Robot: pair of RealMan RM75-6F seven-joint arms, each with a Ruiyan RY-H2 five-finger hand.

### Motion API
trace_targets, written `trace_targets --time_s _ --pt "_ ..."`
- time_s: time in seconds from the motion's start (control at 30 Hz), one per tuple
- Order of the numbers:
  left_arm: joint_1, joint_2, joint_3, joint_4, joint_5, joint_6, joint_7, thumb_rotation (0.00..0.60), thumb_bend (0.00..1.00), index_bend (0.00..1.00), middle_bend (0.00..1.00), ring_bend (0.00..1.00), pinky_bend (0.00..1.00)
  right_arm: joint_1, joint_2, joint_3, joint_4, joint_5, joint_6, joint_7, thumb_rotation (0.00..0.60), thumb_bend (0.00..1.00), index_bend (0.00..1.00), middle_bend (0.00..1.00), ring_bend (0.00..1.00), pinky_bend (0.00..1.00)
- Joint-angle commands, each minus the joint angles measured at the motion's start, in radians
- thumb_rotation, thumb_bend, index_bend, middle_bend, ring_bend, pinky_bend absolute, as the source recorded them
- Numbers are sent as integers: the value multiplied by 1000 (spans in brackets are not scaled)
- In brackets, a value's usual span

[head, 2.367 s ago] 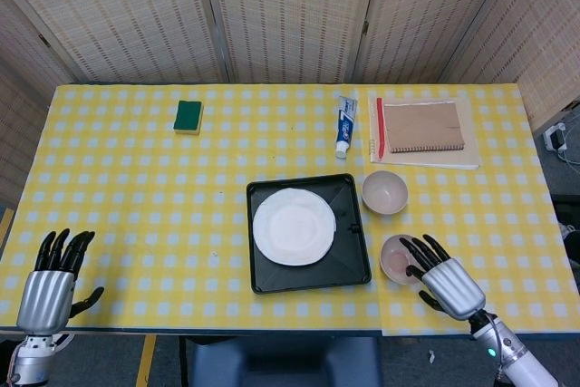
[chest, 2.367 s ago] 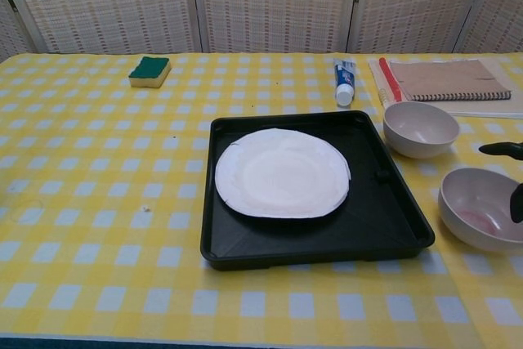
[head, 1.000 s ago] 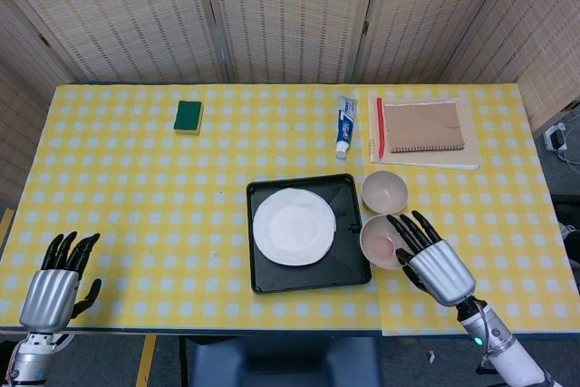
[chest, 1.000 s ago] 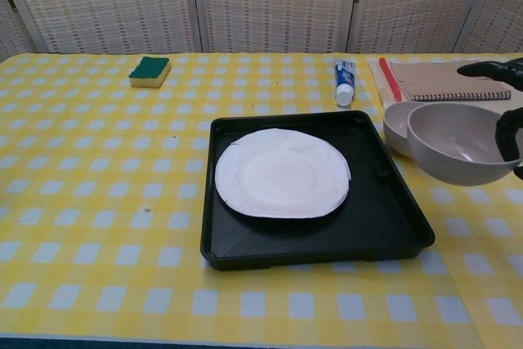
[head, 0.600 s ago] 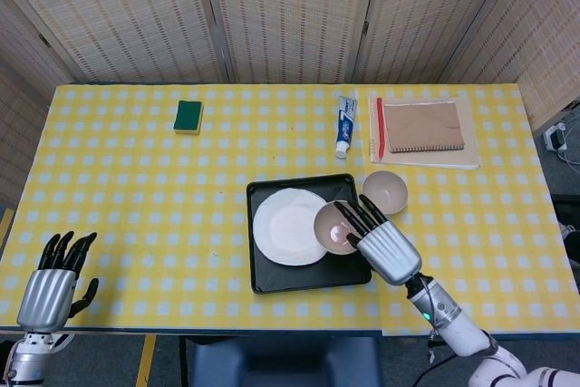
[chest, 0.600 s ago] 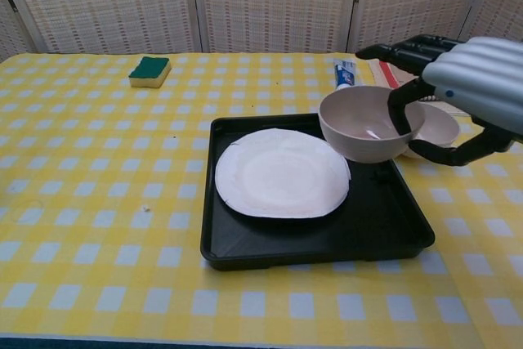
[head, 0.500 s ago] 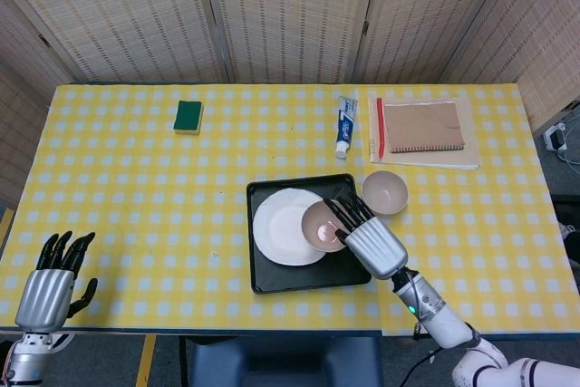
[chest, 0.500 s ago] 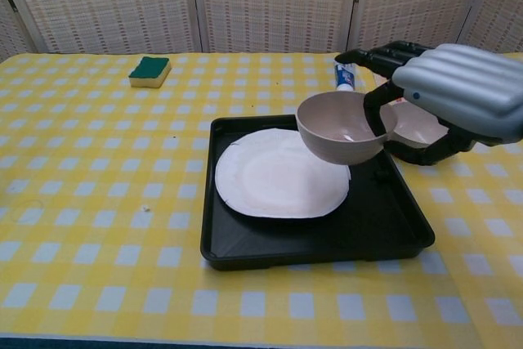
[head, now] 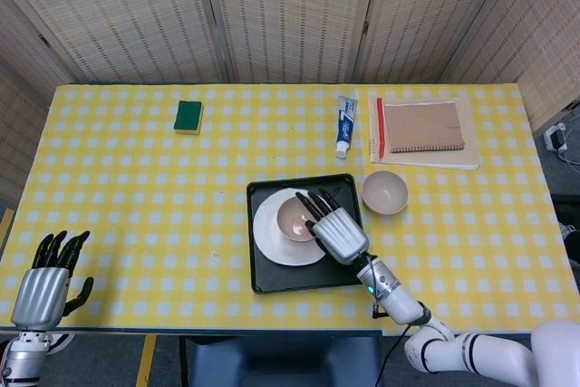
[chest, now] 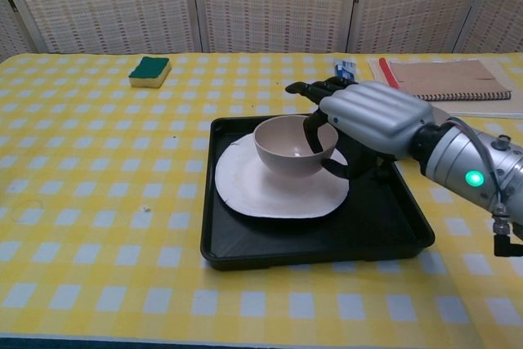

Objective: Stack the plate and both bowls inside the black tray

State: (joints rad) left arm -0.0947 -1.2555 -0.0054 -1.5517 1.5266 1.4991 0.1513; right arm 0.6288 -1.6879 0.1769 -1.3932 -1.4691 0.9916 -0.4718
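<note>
A black tray (head: 308,274) (chest: 384,226) lies at the table's middle front with a white plate (head: 272,244) (chest: 270,194) inside it. My right hand (head: 332,228) (chest: 372,120) holds a beige bowl (head: 294,217) (chest: 286,146) by its rim, over the plate's middle; I cannot tell whether the bowl touches the plate. The second beige bowl (head: 384,192) stands on the cloth right of the tray, mostly hidden behind my hand in the chest view. My left hand (head: 43,287) hangs at the table's front left corner, fingers apart, holding nothing.
A green sponge (head: 188,116) (chest: 149,70) lies at the back left. A toothpaste tube (head: 345,124) and a brown notebook (head: 423,127) (chest: 449,79) with a red pen (head: 380,128) lie at the back right. Woven screens stand behind the yellow checked table.
My right hand lifted the near bowl off the cloth, carried it left over the tray, and lowered it above the plate. The left hand slid slightly down and left.
</note>
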Motion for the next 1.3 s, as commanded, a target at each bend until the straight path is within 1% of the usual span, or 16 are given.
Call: trace_targets --time_s 0.03,0.13,0.33,0.4,0.53,0.6,0.67,0.73,0.83,0.93,1.0,1.03,1.13,1.2,1.3 --pt "-2 0 -1 0 -4 -8 1 600 464 8 201 23 0 14 -21 0 29 12 -6 4 600 461 589 0 0 0" --pt "-1 -9 -11 0 -20 -7 14 600 464 8 200 26 0 23 -33 -5 49 17 -9 27 600 462 584 0 0 0" --pt "2 -14 -18 -3 -24 2 20 600 464 8 201 32 0 30 -32 -15 47 42 -23 61 600 461 492 0 0 0" --pt "4 -15 -17 -5 -22 3 23 600 463 8 201 31 0 28 -22 -21 35 49 -23 50 600 460 424 0 0 0" --pt "5 -16 -11 -8 -15 3 28 600 464 8 201 31 0 12 17 -39 -17 61 -9 30 600 461 242 0 0 0" --pt "6 -16 -9 -10 -10 4 29 600 464 8 201 31 0 -3 51 -51 -57 59 9 24 600 460 121 0 0 0" --pt "7 -14 -7 -11 -6 6 29 600 464 8 201 31 0 -20 87 -64 -95 53 31 26 600 461 62 0 0 0" --pt "8 -13 -5 -12 -2 7 30 600 464 8 201 31 0 -45 134 -78 -135 37 68 37 600 461 42 0 0 0" --pt "10 -13 -3 -14 1 8 34 600 464 8 201 30 0 -84 200 -95 -165 6 134 59 600 461 41 0 0 0" --pt "8 -16 0 -14 4 4 42 600 464 8 201 31 0 -113 253 -95 -163 0 180 86 600 461 54 0 0 0" --pt "7 -19 1 -16 3 -2 49 600 464 8 201 31 0 -128 280 -92 -143 10 196 99 600 461 120 0 0 0" --pt "5 -21 0 -17 2 -6 51 600 464 8 201 31 0 -132 289 -91 -131 17 198 104 600 461 171 0 0 0" --pt "0 -26 0 -17 -2 -19 57 600 463 8 201 32 0 -142 306 -89 -81 48 185 123 600 461 290 0 0 0" --pt "-3 -28 1 -16 -5 -27 62 600 463 8 201 32 0 -144 305 -83 -38 71 172 139 600 461 365 0 0 0" --pt "-5 -30 2 -16 -6 -34 67 600 464 9 201 32 0 -142 289 -75 25 94 153 172 600 460 451 0 0 0"
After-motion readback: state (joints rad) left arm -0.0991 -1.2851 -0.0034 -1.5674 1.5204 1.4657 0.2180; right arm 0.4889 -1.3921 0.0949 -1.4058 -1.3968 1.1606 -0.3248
